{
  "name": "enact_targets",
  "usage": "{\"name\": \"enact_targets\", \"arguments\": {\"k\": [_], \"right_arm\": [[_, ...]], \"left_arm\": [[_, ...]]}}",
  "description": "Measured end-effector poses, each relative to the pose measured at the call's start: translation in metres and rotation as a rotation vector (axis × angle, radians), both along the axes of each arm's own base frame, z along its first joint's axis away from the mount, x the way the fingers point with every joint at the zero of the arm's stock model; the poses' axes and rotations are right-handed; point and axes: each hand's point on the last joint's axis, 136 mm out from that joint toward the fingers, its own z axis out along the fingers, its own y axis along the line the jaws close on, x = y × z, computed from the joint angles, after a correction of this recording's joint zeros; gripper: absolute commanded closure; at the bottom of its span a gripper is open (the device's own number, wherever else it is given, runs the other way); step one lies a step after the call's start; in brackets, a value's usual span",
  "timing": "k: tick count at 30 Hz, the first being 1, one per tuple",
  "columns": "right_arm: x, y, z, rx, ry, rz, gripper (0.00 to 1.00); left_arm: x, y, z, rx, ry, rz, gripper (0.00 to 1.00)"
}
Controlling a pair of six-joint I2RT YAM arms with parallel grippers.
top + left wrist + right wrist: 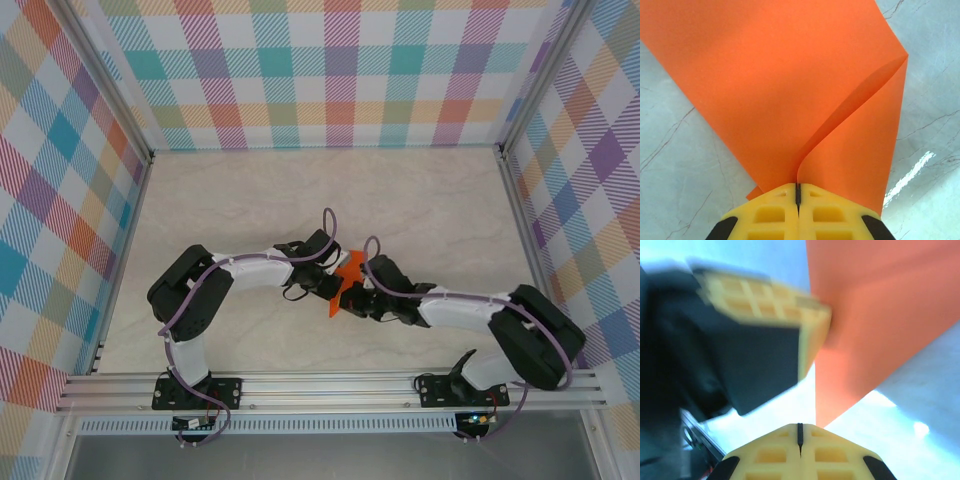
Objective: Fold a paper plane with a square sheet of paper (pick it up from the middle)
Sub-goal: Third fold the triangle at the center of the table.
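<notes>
The square sheet of paper [350, 270] is bright orange and lies on the table between the two arms, bent into a loose fold. My left gripper [798, 192] is shut on it, and the paper curls out of the seam between its yellow fingers [770, 215] in two flaps. In the top view the left gripper [334, 280] and the right gripper [357, 300] nearly meet at the sheet. My right gripper [800, 432] is shut with nothing seen in its seam. A pointed corner of the sheet [865, 330] lies just right of that seam, beside the right finger.
The pale marbled table [250, 200] lies under both arms. Checked walls [330, 70] close it at the back and both sides, with a metal rail [330, 385] along the near edge. The blurred yellow and black body of the left gripper [760, 315] looms close in the right wrist view.
</notes>
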Motion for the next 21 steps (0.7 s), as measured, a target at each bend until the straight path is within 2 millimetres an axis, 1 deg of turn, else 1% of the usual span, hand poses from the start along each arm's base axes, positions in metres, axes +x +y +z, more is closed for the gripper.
{"name": "enact_targets", "arguments": {"k": [1, 3, 5, 6, 11, 18, 21], "right_arm": [[0.011, -0.009, 0.006, 0.011, -0.014, -0.033, 1.00], [0.026, -0.022, 0.009, 0.022, -0.024, -0.071, 1.00], [0.034, -0.034, 0.002, 0.011, -0.007, -0.094, 1.00], [0.035, -0.035, -0.001, 0.007, 0.007, -0.090, 1.00], [0.040, -0.024, -0.018, 0.006, 0.080, -0.042, 1.00], [0.056, -0.008, -0.023, 0.019, 0.093, 0.003, 1.00], [0.061, -0.005, -0.033, 0.004, 0.109, 0.010, 1.00]], "left_arm": [[0.000, 0.000, 0.000, 0.000, 0.000, 0.000, 0.99], [0.000, 0.000, 0.000, 0.000, 0.000, 0.000, 0.99], [0.000, 0.000, 0.000, 0.001, 0.000, 0.001, 0.99], [0.000, 0.000, 0.000, 0.000, 0.000, 0.000, 0.99], [0.000, 0.000, 0.000, 0.001, 0.001, 0.001, 0.98], [0.000, 0.000, 0.001, 0.007, 0.007, 0.001, 0.94], [0.000, 0.001, 0.000, 0.012, 0.009, 0.003, 0.90]]}}
